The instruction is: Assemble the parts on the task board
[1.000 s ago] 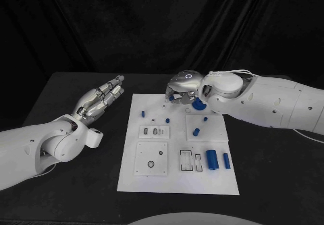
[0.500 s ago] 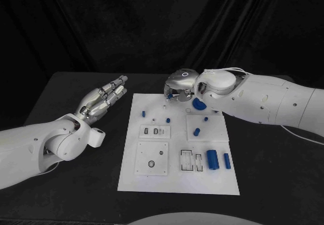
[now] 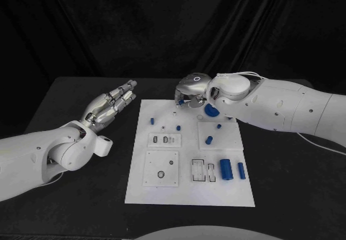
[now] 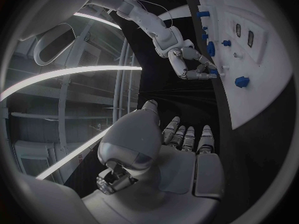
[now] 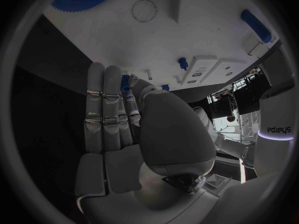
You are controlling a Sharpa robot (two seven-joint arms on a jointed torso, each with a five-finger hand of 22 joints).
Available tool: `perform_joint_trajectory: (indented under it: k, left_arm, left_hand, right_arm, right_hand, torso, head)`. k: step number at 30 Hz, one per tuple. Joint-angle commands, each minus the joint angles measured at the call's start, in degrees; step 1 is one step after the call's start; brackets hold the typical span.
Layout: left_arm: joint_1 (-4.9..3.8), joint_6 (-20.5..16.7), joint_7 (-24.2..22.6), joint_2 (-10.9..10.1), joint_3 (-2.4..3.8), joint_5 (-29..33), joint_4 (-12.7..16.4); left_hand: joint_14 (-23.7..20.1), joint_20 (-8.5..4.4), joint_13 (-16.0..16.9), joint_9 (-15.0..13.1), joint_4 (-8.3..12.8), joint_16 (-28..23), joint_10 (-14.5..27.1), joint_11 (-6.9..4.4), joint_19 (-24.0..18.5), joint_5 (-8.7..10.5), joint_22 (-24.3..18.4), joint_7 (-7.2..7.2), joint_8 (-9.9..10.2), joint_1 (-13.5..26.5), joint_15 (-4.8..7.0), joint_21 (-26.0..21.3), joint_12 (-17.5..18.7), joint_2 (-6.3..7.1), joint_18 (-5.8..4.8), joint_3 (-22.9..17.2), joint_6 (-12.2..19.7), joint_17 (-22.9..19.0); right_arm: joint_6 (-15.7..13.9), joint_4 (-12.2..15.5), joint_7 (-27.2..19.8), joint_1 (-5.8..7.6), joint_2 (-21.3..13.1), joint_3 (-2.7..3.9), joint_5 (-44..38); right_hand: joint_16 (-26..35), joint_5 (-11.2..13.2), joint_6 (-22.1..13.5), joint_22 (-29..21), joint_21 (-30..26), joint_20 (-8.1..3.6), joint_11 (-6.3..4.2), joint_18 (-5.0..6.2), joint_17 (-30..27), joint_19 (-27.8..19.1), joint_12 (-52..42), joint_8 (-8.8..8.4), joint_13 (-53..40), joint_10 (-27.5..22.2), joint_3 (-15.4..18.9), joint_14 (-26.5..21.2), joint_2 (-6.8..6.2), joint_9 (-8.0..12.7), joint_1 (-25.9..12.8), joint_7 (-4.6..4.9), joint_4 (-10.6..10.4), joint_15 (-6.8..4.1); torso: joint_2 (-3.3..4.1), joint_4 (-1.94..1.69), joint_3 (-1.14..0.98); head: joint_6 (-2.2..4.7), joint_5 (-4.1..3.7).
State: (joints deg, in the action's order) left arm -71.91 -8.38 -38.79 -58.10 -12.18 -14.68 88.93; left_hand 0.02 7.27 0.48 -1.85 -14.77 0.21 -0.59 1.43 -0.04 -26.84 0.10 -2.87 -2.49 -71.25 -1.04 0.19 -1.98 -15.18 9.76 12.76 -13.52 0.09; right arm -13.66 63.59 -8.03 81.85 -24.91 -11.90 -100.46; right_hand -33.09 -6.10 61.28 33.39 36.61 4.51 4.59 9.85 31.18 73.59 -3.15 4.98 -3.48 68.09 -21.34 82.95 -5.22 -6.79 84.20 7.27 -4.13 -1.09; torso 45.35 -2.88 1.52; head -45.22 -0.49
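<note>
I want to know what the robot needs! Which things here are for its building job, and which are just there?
For the job:
- task board
- blue parts, like the long one, the round toothed one and the small peg
- right hand, over the board's far edge
- left hand, held off the board, holding nothing

Just there:
- black table
- dark curtain

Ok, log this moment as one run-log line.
left hand: open, raised beside white rectangular task board | right hand: over board's far edge, fingers curled down, hold unclear | small blue parts: on board
</note>
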Motion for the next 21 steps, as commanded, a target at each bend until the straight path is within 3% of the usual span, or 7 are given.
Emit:
perform_joint_trajectory:
  k: [1,21]
  left_arm:
    - [-0.17,0.76,-12.18,0.18,0.05,-0.07,-0.01]
    - [-0.17,1.26,-11.64,0.42,0.05,-0.07,-0.38]
  left_hand:
    - [-0.02,0.29,0.07,-0.07,0.05,-0.21,-0.05,0.38,0.04,-0.25,-0.1,-0.01,-0.04,-0.56,-0.47,-0.19,0.04,-0.01,0.27,-0.39,-0.21,-0.09]
    - [-0.02,0.49,0.07,-0.15,0.27,-0.21,-0.06,0.49,0.04,-0.57,-0.1,-0.38,-0.21,-0.82,-0.59,-0.19,0.04,-0.16,0.3,-0.6,-0.91,-0.09]
  right_arm:
    - [-0.49,-0.6,-0.5,-0.26,0.4,0.04,-0.04]
    - [-0.59,-2.7,-0.84,-0.73,2.24,0.04,-0.03]
  right_hand:
    - [-0.18,0.47,-0.5,0.1,0.25,-0.08,-0.58,0.44,0.08,-0.4,-0.32,-0.4,-0.1,0.31,-0.03,-0.37,-0.56,0.1,-0.16,-0.11,-0.38,-0.01]
    - [-0.06,1.31,-0.62,0.42,0.25,0.0,-0.59,0.48,0.05,-0.92,-0.34,-0.61,-0.13,0.07,-0.02,-0.83,-0.61,0.1,-0.48,-0.21,-0.89,0.0]
  torso:
    - [0.01,-0.1,0.04]
    - [0.02,-0.03,0.07]
  head:
    - [-0.1,-0.28]
    - [-0.53,-0.12]
